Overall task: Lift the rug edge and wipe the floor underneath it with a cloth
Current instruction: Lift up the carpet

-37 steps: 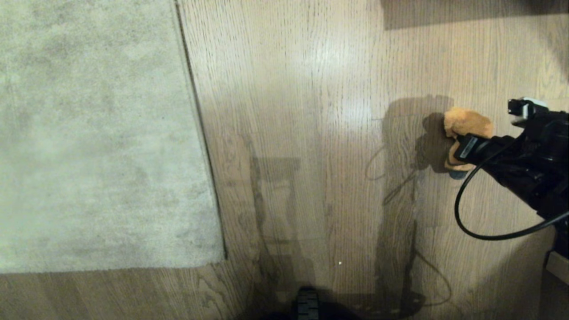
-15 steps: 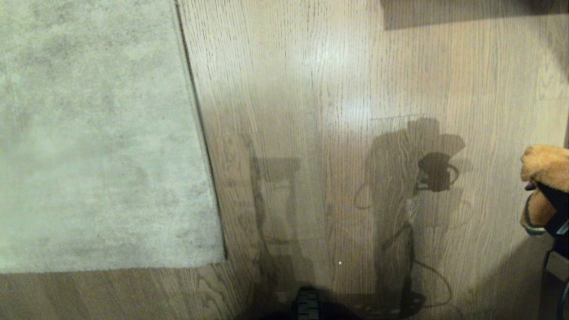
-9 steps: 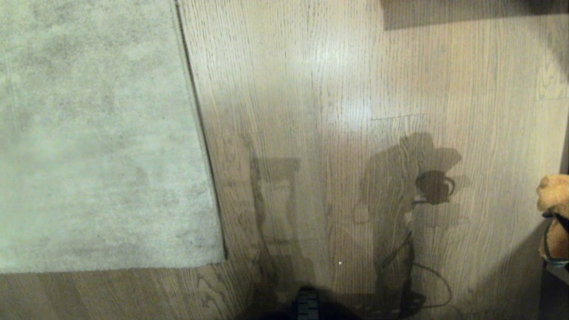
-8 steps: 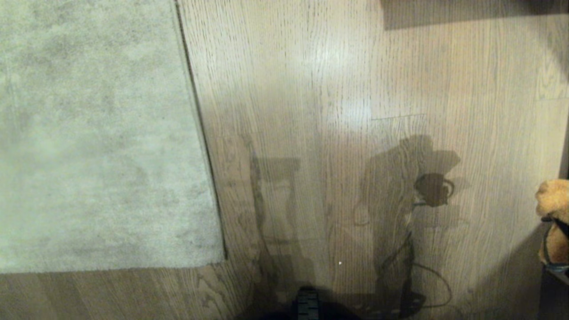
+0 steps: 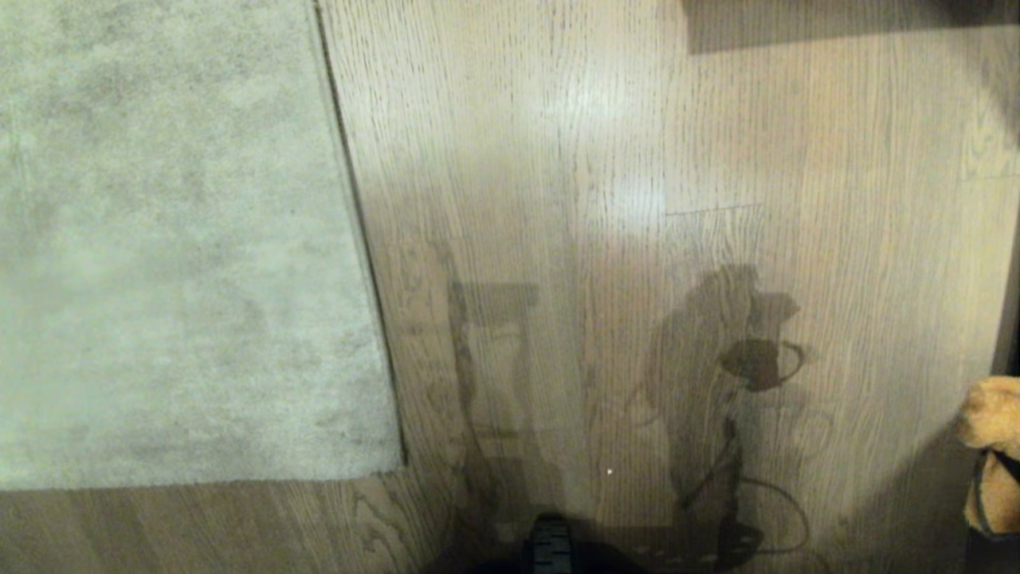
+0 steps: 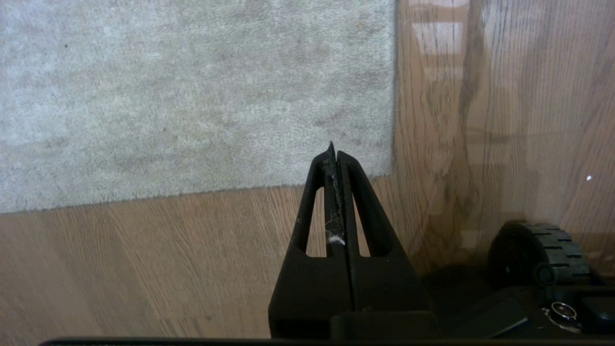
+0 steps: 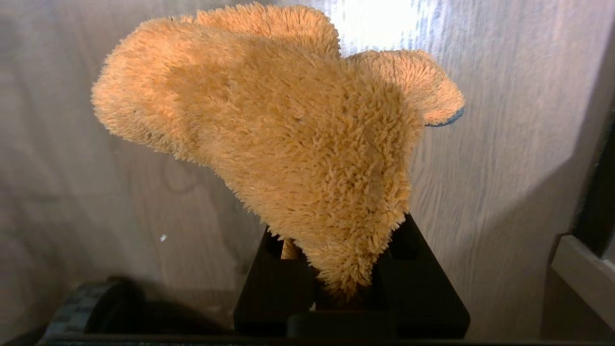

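The pale grey rug (image 5: 175,239) lies flat on the left, its rug edge (image 5: 362,239) running down the wood-grain floor (image 5: 598,159). The fuzzy orange cloth (image 5: 992,446) shows at the near right border of the head view, held above the planks. In the right wrist view my right gripper (image 7: 343,269) is shut on the cloth (image 7: 288,120), which bulges out and hides the fingertips. My left gripper (image 6: 334,154) is shut with only lint between its pads. It hangs parked above the rug's near corner (image 6: 391,170), apart from it.
A black base wheel (image 5: 551,550) sits at the near middle, also seen as a wheel (image 6: 538,254) beside the left gripper. A dark furniture edge (image 7: 576,269) stands at the far right. Arm shadows fall across the planks (image 5: 717,375).
My right gripper has drawn back with the cloth from mid-right of the floor toward the near right corner; only the cloth still shows there. The rug and left arm are unchanged.
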{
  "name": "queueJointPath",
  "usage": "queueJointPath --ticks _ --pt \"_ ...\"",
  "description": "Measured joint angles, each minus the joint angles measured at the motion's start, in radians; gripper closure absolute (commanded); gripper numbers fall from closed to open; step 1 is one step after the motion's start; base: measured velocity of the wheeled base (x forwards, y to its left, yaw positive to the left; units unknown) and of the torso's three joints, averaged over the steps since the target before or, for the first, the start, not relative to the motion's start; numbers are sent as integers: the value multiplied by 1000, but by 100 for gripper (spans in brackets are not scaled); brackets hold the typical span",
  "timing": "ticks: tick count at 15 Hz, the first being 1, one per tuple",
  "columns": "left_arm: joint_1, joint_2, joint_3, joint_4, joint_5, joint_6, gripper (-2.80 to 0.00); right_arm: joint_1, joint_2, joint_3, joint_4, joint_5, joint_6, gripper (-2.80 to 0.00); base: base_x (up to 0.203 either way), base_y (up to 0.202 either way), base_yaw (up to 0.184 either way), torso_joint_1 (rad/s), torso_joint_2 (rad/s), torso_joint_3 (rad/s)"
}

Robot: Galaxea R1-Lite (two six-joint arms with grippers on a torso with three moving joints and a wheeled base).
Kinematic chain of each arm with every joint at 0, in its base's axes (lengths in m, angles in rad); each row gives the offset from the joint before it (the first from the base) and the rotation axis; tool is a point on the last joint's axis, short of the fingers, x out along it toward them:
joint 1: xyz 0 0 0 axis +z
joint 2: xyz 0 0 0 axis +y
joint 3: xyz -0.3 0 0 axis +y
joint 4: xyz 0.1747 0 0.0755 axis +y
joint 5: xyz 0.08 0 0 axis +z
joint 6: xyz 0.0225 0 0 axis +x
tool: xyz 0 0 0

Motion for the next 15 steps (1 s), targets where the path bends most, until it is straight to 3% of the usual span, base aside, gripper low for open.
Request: queueJointPath --ticks 15 --pt "0 0 0 0 0 -1 0 158 -369 0 419 -5 52 0 0 0 0 0 0 0"
